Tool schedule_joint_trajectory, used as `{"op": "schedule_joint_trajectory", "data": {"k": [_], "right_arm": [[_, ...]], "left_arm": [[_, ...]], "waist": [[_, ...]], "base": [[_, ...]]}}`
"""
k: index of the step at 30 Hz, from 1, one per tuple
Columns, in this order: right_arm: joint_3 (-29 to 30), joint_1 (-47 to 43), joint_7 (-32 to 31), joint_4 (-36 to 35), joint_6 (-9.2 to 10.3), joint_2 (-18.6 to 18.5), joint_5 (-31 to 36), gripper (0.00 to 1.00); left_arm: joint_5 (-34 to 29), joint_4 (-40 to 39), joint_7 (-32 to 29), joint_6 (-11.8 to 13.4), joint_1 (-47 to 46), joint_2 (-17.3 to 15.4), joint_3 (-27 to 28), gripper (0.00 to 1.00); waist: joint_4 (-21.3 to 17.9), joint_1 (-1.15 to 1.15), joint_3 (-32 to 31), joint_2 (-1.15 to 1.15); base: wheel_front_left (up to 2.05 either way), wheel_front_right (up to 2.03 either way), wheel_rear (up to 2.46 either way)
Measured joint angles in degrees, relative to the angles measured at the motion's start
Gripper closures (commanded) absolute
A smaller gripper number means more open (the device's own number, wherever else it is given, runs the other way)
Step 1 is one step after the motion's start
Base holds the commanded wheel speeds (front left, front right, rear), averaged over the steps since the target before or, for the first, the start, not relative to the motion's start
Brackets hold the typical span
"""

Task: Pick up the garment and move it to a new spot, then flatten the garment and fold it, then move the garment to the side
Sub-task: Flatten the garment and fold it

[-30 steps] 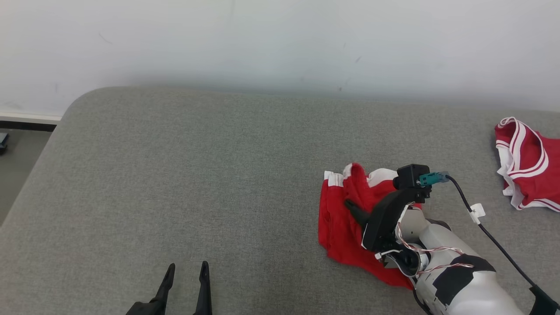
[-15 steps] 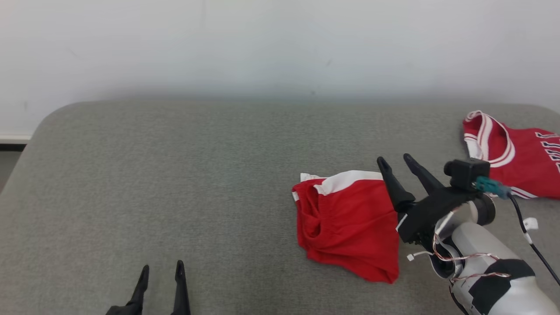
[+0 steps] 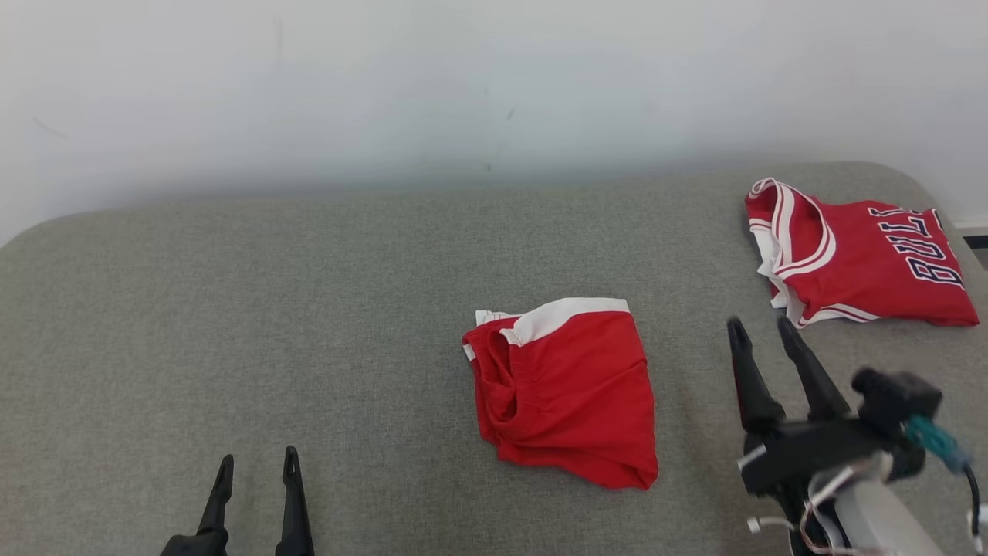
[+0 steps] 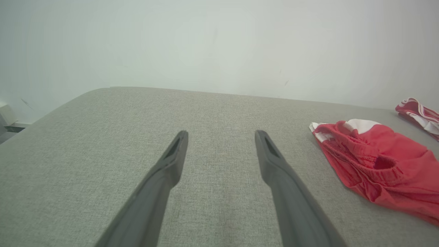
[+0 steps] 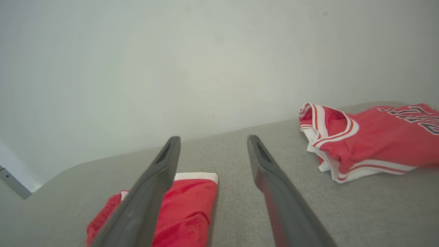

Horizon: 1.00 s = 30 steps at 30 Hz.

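Note:
The garment is a pair of red shorts (image 3: 563,394) with a white band, lying folded on the grey padded surface (image 3: 309,309). My right gripper (image 3: 759,324) stands open to the right of the shorts, apart from them, with nothing between its fingers. In the right wrist view the shorts (image 5: 185,209) lie at the lower left, partly behind the left finger of that gripper (image 5: 213,138). My left gripper (image 3: 258,457) is open at the front left, well away from the cloth. The left wrist view has the left gripper (image 4: 222,133) over bare surface and the shorts (image 4: 377,161) off to the right.
A red jersey (image 3: 857,262) with white trim and dark lettering lies at the back right near the surface's rounded corner; the wrist views show the jersey (image 5: 370,137) (image 4: 418,113) too. A pale wall (image 3: 463,77) runs behind the surface.
My right gripper has opened, let go of the shorts and drawn back to their right. The shorts now lie folded and flatter. The head camera has turned right, shifting the whole scene left.

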State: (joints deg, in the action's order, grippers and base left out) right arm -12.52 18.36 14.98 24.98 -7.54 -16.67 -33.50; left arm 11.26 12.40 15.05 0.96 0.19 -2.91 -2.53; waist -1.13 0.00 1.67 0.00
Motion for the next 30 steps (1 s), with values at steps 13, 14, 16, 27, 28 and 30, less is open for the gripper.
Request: {"op": "schedule_joint_trajectory", "data": {"k": [13, 14, 16, 27, 28, 30], "right_arm": [[12.2, -16.8, 0.0, -14.5, 0.0, 10.8, 15.2, 0.0], [12.3, -17.5, 0.0, -14.8, 0.0, 11.1, 16.0, 0.0], [12.7, -18.7, 0.0, -15.3, 0.0, 11.9, 17.0, 0.0], [12.7, -21.9, 0.0, -15.1, 0.0, 13.6, 20.4, 0.0], [12.8, -22.0, 0.0, -15.0, 0.0, 13.6, 20.5, 0.0], [12.8, -22.1, 0.0, -14.8, 0.0, 13.6, 20.5, 0.0]], "left_arm": [[-2.1, -0.8, 0.0, -0.5, 1.2, 0.0, 0.6, 0.0], [-2.3, -0.8, 0.0, -0.5, 1.3, 0.0, 0.5, 0.0], [-3.0, -0.8, 0.0, -0.5, 1.7, 0.0, 0.3, 0.0], [-4.4, -0.4, 0.0, -1.0, 3.4, 0.0, -0.8, 0.0], [-4.6, -0.3, 0.0, -1.0, 3.4, 0.0, -1.0, 0.0], [-5.1, -0.2, 0.0, -1.0, 3.6, 0.0, -1.1, 0.0]], "waist": [[-0.2, 0.0, -1.2, 0.0], [-0.1, 0.0, -1.3, 0.0], [0.0, 0.0, -1.5, 0.0], [0.9, 0.0, -2.3, 0.0], [1.0, 0.0, -2.3, 0.0], [1.3, -0.01, -2.3, 0.0]], "base": [[0.0, 0.0, 0.0], [0.0, 0.0, 0.0], [0.0, 0.0, 0.0], [0.0, 0.0, 0.0], [0.0, 0.0, 0.0], [0.0, 0.0, 0.0]]}}
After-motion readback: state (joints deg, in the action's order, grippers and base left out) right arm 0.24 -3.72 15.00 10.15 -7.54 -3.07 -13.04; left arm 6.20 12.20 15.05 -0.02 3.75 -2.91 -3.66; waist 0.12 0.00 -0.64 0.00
